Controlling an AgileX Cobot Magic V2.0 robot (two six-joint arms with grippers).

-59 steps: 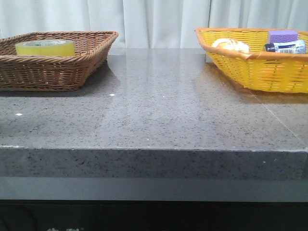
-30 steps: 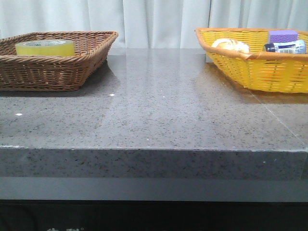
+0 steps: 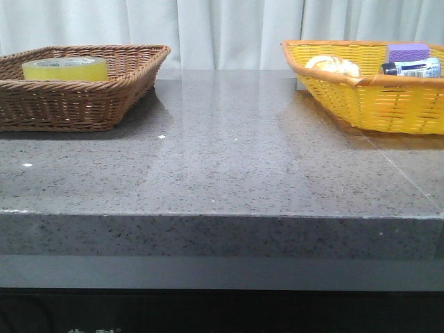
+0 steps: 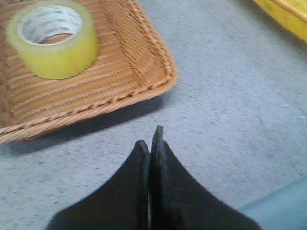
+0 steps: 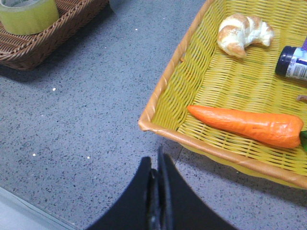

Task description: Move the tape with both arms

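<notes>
Nothing on the table has moved; both end effectors [image 4: 151, 143] [image 5: 157, 165] hover clenched, empty, above the table [image 3: 229, 159].

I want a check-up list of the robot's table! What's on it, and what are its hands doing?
Surface: grey speckled table, a few white specks.
Job's things: yellow tape lying flat in the brown basket, untouched.
Clutter: yellow basket holds a croissant, carrot, dark bottle and purple block.
Grippers: left gripper shut, over bare table beside the brown basket; right gripper shut, by the yellow basket's corner. Both hold nothing.
Cables: nothing seen.
Surroundings: white curtain behind.
</notes>
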